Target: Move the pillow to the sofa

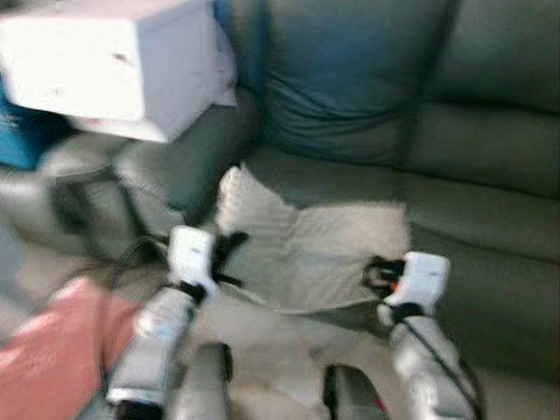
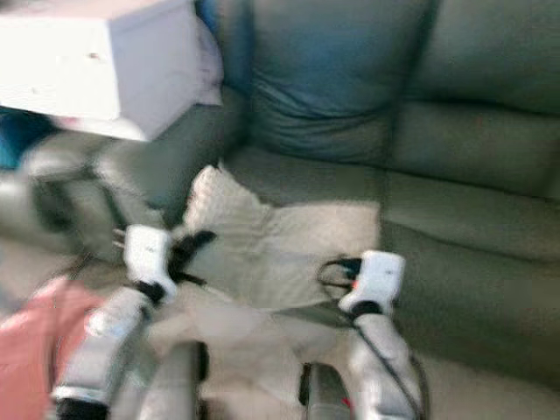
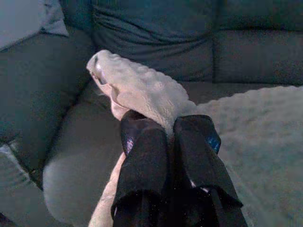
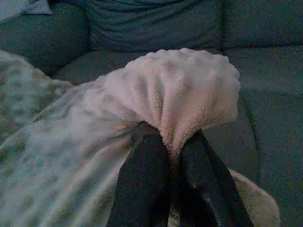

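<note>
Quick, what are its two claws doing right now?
Left gripper: shut on a corner of the pillow.
Right gripper: shut on another bunched corner of it.

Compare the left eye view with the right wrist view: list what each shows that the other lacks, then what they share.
Left eye view alone: a white box on the sofa's armrest, something pink low at the robot's left, both silver arms, and the left hand pinching the pillow's left edge.

Right wrist view alone: a close look at the right hand, its black fingers shut on a bunched corner of fleecy fabric.

Both: the cream pillow held over the seat of the grey-green sofa, and the sofa's back cushions.
</note>
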Controlling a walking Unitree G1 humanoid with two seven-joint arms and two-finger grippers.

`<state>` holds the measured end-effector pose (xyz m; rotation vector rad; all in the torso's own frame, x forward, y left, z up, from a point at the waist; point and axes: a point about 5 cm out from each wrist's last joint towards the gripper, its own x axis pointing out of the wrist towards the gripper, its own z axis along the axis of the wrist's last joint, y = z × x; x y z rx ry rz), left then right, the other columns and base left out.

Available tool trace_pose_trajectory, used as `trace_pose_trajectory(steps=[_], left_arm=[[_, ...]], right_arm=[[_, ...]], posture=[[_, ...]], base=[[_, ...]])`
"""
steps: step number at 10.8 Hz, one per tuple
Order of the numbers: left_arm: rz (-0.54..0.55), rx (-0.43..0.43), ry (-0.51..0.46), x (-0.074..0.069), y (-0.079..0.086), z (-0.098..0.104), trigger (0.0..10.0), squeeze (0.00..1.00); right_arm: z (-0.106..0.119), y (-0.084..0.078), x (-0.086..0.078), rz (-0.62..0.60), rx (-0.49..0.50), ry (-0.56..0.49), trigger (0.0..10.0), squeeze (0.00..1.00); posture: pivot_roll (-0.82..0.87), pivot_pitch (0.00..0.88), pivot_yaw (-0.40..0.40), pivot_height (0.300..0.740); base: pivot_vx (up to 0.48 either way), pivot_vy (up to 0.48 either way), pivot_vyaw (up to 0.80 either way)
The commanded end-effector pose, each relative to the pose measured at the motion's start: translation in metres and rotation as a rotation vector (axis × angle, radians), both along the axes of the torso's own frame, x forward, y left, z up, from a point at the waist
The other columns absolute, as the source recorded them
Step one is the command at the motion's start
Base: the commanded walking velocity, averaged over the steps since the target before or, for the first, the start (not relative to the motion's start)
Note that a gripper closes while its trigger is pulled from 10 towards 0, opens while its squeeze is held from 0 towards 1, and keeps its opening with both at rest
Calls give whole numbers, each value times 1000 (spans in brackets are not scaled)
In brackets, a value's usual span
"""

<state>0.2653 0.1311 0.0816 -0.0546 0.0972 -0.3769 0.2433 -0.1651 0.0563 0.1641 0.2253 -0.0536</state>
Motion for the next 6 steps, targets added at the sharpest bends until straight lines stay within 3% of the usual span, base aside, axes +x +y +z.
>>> trace_pose_trajectory(steps=[1, 4, 6], left_arm=[[-37, -13, -57, 5, -8, 13, 10000, 0], [-47, -27, -73, 7, -9, 14, 10000, 0], [-50, -29, -74, 7, -9, 15, 10000, 0]], right_arm=[[6, -4, 3, -11, -9, -28, 0, 0], [6, -4, 5, -15, -3, -29, 0, 0], [6, -4, 5, -13, -3, -30, 0, 0]], posture=[[-46, 3, -19, 635], [-48, 1, -16, 635], [-48, 1, -16, 635]], base=[[0, 0, 0], [0, 0, 0], [266, 0, 0]])
